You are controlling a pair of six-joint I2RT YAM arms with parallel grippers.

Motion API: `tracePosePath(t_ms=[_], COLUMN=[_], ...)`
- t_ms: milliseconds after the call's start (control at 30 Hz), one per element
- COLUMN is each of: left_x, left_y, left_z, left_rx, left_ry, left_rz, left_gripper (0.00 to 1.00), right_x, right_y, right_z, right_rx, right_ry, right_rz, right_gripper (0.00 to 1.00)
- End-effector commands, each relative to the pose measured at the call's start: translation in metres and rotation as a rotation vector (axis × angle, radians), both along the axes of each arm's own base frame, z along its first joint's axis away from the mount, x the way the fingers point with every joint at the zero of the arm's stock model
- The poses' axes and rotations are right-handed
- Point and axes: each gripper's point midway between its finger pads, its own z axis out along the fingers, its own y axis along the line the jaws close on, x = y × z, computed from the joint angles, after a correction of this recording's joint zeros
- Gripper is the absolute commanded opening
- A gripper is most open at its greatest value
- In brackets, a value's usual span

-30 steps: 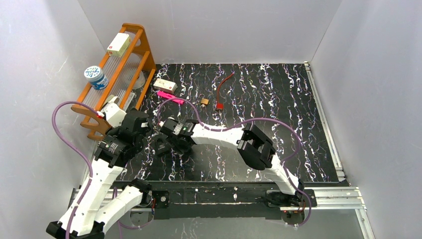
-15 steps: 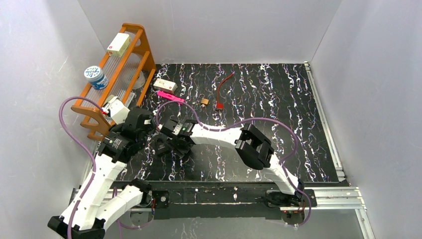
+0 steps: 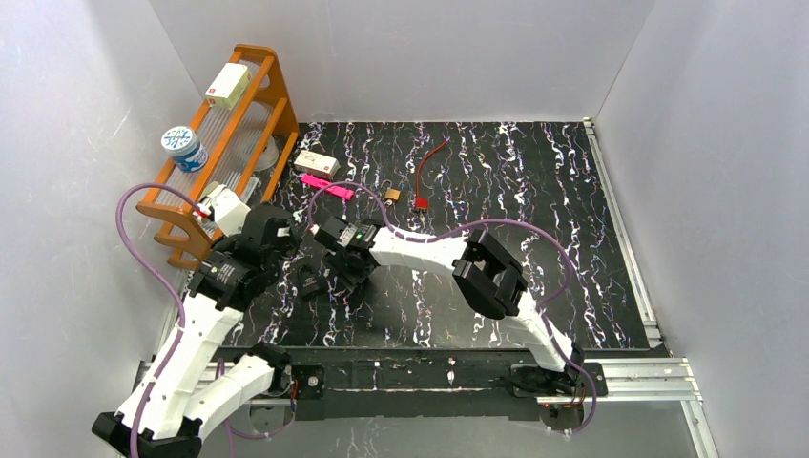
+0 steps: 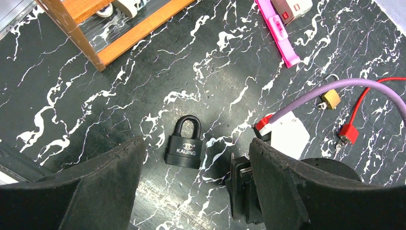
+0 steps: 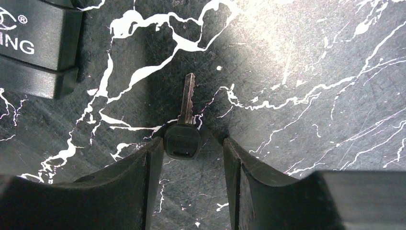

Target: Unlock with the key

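Observation:
A black padlock marked KAIJING lies flat on the black marbled mat with its shackle closed. It also shows in the top view. My left gripper hangs open above it, with one finger to each side and nothing held. A key with a black head lies on the mat just right of the padlock, its blade pointing away. My right gripper is open and low at the mat. The key's head sits between its fingertips, against the left one. The key is too small to see in the top view.
An orange rack at the left holds a blue-white tub and a white box. On the far mat lie a white box, a pink tool, a small brass padlock and a red cable.
My left wrist has shifted slightly. My right gripper has moved a little farther from the bases, beside the black padlock.

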Motion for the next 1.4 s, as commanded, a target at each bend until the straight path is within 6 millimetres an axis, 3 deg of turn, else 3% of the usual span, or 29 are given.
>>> tracePosePath(t_ms=[0,200,333,633,800,1067,1367], left_x=[0.003,0.003,0.004,-0.001,0.004,0.020,0.031], left_y=[0.003,0.003,0.001,-0.011,-0.042,-0.128,-0.169], left_z=[0.006,0.003,0.001,0.004,-0.012,-0.043,-0.064], left_rx=[0.007,0.002,-0.009,-0.127,-0.270,-0.543,-0.677], left_ry=[-0.018,-0.024,-0.026,-0.122,-0.130,-0.058,-0.032], left_rz=[0.016,0.022,0.018,-0.027,-0.118,-0.410,-0.540], left_gripper=[0.78,0.78,0.78,0.81,0.83,0.87,0.86], right_x=[0.004,0.003,0.004,0.011,0.012,0.009,-0.001], right_y=[-0.002,-0.006,-0.004,-0.009,-0.021,-0.039,-0.046], right_z=[-0.019,-0.018,-0.012,0.046,0.072,0.114,0.128], right_rx=[-0.027,-0.024,0.002,0.229,0.319,0.452,0.523], right_ry=[0.013,0.005,-0.011,-0.150,-0.203,-0.239,-0.211], right_rz=[-0.023,-0.022,-0.022,-0.057,-0.100,-0.146,-0.146], right_gripper=[0.55,0.39,0.34,0.33,0.32,0.32,0.32])
